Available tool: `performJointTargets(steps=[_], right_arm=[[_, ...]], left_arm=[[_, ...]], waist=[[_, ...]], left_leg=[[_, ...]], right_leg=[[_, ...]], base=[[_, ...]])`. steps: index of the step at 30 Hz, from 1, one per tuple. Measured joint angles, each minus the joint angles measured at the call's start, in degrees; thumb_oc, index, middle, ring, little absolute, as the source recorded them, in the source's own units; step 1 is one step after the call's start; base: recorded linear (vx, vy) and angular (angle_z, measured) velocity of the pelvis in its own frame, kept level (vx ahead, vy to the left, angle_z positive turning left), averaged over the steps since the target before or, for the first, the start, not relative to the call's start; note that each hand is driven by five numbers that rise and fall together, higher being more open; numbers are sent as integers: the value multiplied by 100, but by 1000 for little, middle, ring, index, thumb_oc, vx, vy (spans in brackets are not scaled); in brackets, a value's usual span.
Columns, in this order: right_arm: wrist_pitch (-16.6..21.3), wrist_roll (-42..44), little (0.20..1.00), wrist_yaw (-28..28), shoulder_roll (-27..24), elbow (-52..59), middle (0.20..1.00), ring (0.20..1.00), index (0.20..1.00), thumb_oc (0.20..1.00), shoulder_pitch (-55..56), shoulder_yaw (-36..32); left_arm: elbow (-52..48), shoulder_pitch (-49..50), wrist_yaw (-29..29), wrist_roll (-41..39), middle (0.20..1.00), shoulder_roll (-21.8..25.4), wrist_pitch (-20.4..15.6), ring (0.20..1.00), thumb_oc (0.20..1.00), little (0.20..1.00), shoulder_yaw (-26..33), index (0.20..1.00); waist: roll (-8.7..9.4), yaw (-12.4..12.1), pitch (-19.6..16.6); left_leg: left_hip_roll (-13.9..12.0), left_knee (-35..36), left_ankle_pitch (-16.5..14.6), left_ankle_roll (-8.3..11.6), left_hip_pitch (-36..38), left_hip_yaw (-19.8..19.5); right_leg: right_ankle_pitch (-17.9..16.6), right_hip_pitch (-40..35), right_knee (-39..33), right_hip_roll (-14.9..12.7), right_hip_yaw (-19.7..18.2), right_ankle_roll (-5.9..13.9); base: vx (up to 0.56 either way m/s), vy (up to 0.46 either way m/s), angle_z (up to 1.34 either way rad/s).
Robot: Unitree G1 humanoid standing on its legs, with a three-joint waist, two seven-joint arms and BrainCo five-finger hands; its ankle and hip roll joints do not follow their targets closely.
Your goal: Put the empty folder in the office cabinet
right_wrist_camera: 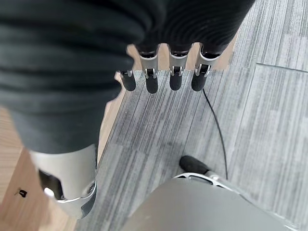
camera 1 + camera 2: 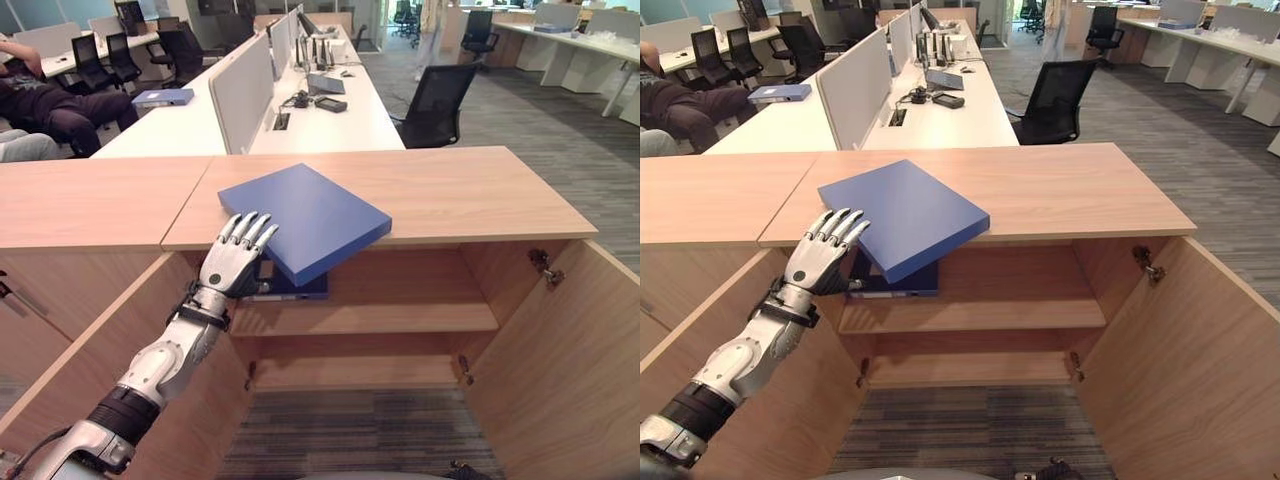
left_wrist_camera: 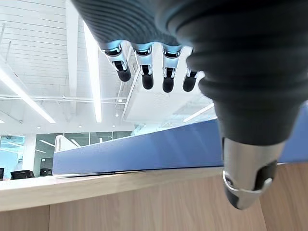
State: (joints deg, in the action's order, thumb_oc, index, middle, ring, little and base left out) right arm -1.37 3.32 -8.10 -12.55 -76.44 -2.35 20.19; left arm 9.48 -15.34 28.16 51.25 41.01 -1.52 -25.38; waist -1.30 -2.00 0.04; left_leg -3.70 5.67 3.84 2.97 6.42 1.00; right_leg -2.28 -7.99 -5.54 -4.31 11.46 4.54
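A blue folder (image 2: 305, 215) lies flat on the wooden cabinet top (image 2: 450, 190), its near corner jutting out past the front edge above the open cabinet. My left hand (image 2: 232, 262) is raised at the folder's near left edge with straight, spread fingers (image 3: 147, 72) held just above the cover. In the left wrist view the folder's edge (image 3: 144, 151) shows between the fingers and the thumb. A second dark blue folder (image 2: 295, 287) lies on the upper shelf (image 2: 380, 318) just beneath. My right hand (image 1: 175, 79) hangs over the grey carpet, fingers relaxed and holding nothing.
Both cabinet doors stand open, the right door (image 2: 570, 370) and the left door (image 2: 80, 350), flanking the two shelves. Behind the cabinet are white desks, a black office chair (image 2: 437, 103), another blue folder (image 2: 163, 97) on a desk, and a seated person (image 2: 40, 100) at far left.
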Motion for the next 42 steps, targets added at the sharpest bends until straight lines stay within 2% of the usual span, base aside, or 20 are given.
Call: performJointTargets(steps=[17, 23, 35, 42], right_arm=[[0, -6, 1000, 49, -3, 13, 1000, 1000, 1000, 1000, -3, 194], [0, -11, 1000, 48, -15, 27, 1000, 1000, 1000, 1000, -19, 222], [-8, -12, 1000, 30, -14, 11, 1000, 1000, 1000, 1000, -34, 224], [-38, -13, 1000, 10, -14, -14, 1000, 1000, 1000, 1000, -38, 208]], left_arm=[[620, -282, 5, 0, 1000, -25, 256, 1000, 1000, 1000, -407, 1000], [1017, -537, 5, -7, 1000, -231, 364, 1000, 1000, 1000, -618, 1000], [1014, -564, 7, -9, 1000, -478, 404, 1000, 1000, 1000, -640, 1000], [797, -723, 9, -8, 1000, -529, 372, 1000, 1000, 1000, -857, 1000]], waist=[[38, 139, -70], [15, 156, -89], [-1, 165, -94], [-13, 186, -87]], left_leg=[[-1, 0, -29, -5, 41, 117], [-1, -42, -28, -7, 41, 144], [-7, -45, -27, -6, 51, 145], [-7, 0, -31, -8, 58, 143]], right_leg=[[-10, 17, 0, -2, -114, -2], [-38, 32, 0, 0, -139, -35], [-36, 22, 0, 2, -139, -36], [-32, 12, 0, 1, -137, -36]], base=[[-2, 1, -2], [-2, 0, -2], [0, 0, 0], [0, 0, 0]])
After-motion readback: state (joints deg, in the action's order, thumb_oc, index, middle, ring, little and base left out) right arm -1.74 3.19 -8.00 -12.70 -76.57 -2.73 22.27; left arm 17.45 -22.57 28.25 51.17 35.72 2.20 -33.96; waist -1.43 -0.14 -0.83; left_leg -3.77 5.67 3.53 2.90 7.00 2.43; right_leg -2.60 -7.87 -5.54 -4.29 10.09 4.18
